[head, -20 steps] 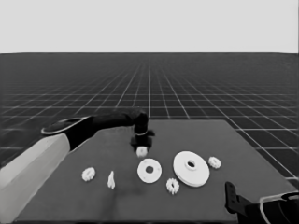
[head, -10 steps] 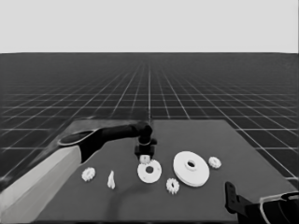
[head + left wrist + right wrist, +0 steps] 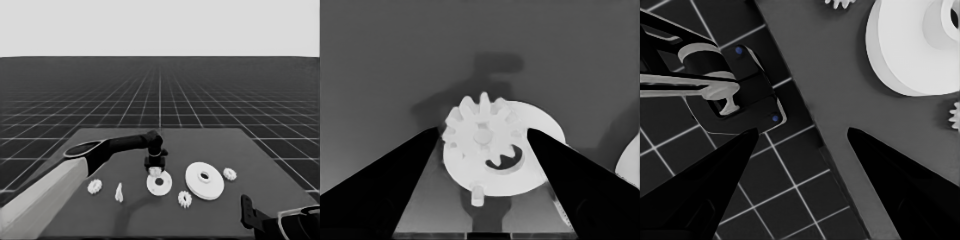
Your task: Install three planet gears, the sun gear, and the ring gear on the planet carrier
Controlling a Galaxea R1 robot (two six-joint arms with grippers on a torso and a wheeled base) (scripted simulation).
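Released planet gear [image 3: 482, 131] flat, axis vertical, left hand [image 3: 156, 167] above smaller round part [image 3: 159, 184]

Table [image 3: 260, 150]: dark grey, plain. Floor [image 3: 160, 95]: darker, with a pale line grid. Smaller round part [image 3: 159, 184], larger round part [image 3: 204, 180], gears [image 3: 94, 186] and thin white piece [image 3: 119, 192]: white; gear rims toothed. Left arm [image 3: 60, 180]: pale grey behind, black toward the left gripper [image 3: 155, 167]. Machinery [image 3: 735, 95] past the table's corner: dark, with pale bands and small blue lights.
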